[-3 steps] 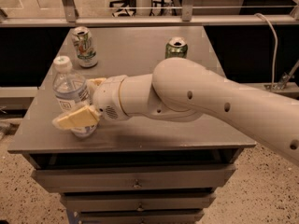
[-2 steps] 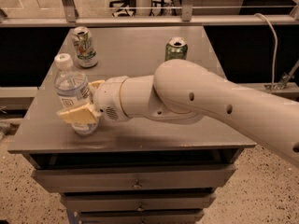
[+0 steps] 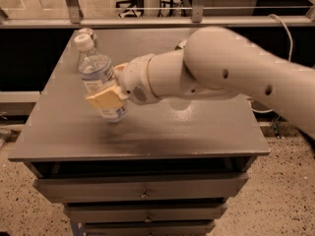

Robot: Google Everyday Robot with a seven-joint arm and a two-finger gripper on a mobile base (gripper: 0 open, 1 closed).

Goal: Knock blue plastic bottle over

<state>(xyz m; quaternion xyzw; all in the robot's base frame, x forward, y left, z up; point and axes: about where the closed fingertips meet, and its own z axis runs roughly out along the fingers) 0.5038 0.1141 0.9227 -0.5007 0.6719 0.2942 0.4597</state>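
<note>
The blue plastic bottle [image 3: 97,73], clear with a white cap and a pale label, leans with its cap to the upper left at the left middle of the grey table [image 3: 187,132]. My gripper [image 3: 106,85] is shut on its lower half. One yellow finger [image 3: 104,100] lies across its front and the other shows behind it. The bottle's base is just at or above the table top; I cannot tell which.
The white-and-green can [image 3: 89,32] stands at the back left, mostly hidden behind the bottle's cap. The green can [image 3: 180,44] is nearly hidden behind my arm [image 3: 226,77]. The table has drawers below its front edge. A rail runs behind the table.
The bottle has gone from upright to tilted, and has shifted right and towards the back with my gripper on it. The cans have not moved.
</note>
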